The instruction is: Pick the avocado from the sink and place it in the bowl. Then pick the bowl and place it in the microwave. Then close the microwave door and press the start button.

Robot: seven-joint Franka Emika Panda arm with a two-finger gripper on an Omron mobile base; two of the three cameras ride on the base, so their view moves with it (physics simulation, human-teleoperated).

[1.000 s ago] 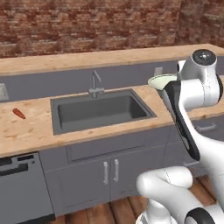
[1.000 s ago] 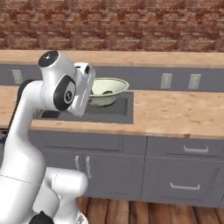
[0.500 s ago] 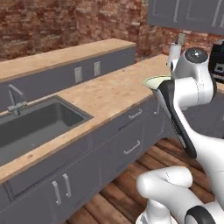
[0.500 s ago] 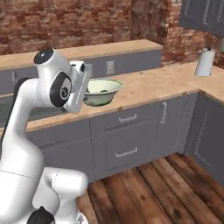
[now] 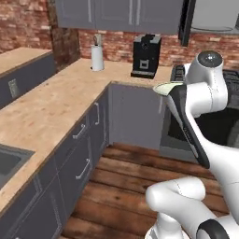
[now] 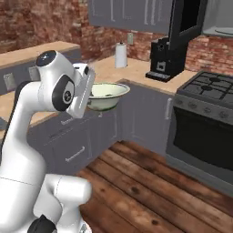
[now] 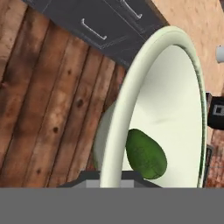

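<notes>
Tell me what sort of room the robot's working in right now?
A home-style kitchen, rendered. Grey cabinets under a wooden counter, a gas stove with an oven below, a coffee machine against a brick wall, and an open microwave door above.

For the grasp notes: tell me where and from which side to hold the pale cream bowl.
Pinch the thin flared rim of the pale cream-white bowl on the side facing the arm, one finger inside, one outside. The wide body suits no other grip, and the dark green oval avocado inside needs it kept level.
</notes>
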